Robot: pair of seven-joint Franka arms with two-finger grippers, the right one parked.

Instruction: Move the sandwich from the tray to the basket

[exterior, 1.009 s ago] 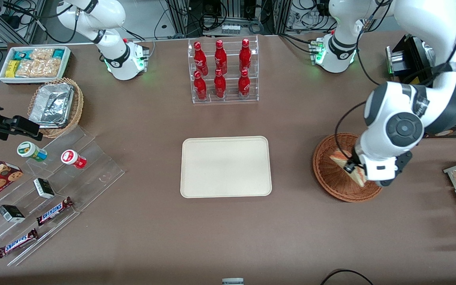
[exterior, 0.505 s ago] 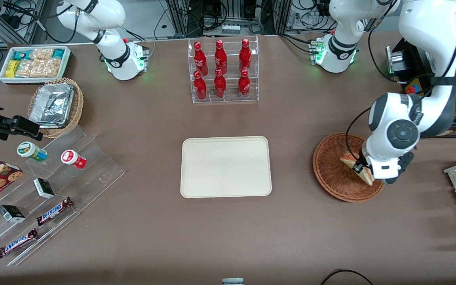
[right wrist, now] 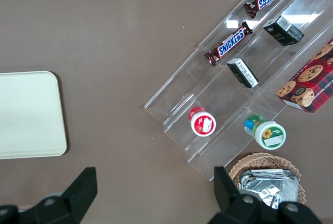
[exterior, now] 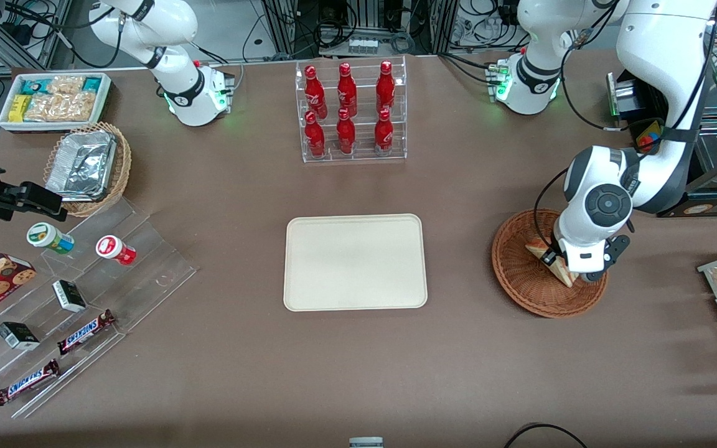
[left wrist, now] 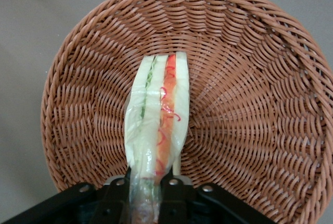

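The sandwich (exterior: 560,269) lies inside the rim of the basket (exterior: 514,297), grasped by the end effector (left wrist: 149,176) above; contact with the weave is unclear. Its long axis slants, one end nearer the front camera. Since the last frame, both have shifted toward the parked arm's (exterior: 187,87) end of the counter (exterior: 433,373).

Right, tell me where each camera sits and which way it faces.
Front view: faces the robot, looking down on the tray and basket; the working arm and parked arm show.
Left wrist view: on the working arm, looking into the basket; the left gripper, over it, grips the sandwich.
Right wrist view: on the parked arm, looking down at the snack rack; parked gripper shows.
Shared: front and left wrist views both show the basket and sandwich.
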